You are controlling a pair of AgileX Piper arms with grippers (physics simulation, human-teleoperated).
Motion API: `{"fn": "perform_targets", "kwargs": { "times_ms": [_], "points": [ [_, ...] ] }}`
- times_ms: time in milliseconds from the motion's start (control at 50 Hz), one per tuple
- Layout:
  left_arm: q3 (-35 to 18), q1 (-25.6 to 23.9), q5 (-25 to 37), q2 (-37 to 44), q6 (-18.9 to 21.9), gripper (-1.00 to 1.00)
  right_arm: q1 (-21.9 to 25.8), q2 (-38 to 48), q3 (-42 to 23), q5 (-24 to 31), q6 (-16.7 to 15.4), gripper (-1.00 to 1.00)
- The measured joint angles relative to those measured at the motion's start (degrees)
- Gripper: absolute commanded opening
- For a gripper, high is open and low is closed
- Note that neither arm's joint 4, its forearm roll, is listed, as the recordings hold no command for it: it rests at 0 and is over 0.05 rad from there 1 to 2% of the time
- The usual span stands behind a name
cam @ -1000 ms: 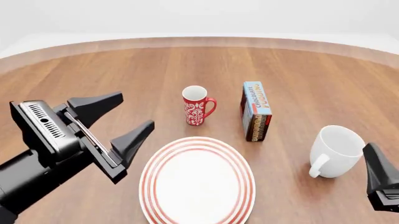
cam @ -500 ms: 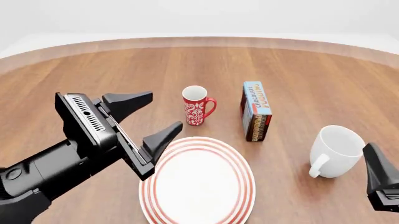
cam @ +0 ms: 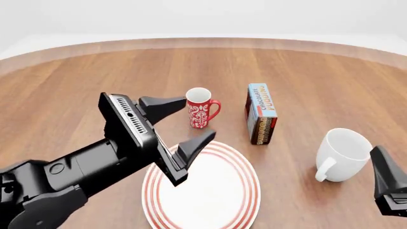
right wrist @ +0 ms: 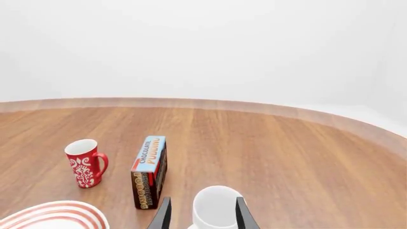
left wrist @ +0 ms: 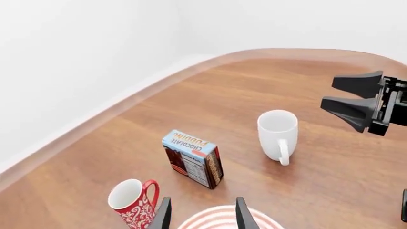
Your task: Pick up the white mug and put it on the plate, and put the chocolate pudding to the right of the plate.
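Neither item is placed: I see white mug and chocolate pudding off the plate; left gripper spread empty, right gripper likewise.

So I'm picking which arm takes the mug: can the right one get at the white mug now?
Probably yes: the right tool sits open just beside the white mug, with nothing between them.
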Motion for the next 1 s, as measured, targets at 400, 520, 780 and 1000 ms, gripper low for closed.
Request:
{"fn": "perform_targets", "kwargs": {
  "times_ms": [400,520,780,1000],
  "points": [
    [-4.1,-2.8,-0.2,5.6,-0.4,1.00,0.0,0.0,0.0,0.0,0.0,1.00],
    [-5.4,-3.6,-0.1,7.2,-0.5,1.00,0.0,0.0,0.0,-0.1,0.0,1.00],
    [-7.6,-5.2,-0.2,10.2,-0.8,1.00,0.0,0.0,0.0,-0.1,0.0,1.00],
    [-9.1,-6.4,-0.6,12.4,-1.3,1.00,0.0,0.0,0.0,-0.1,0.0,1.00]
  ]
}}
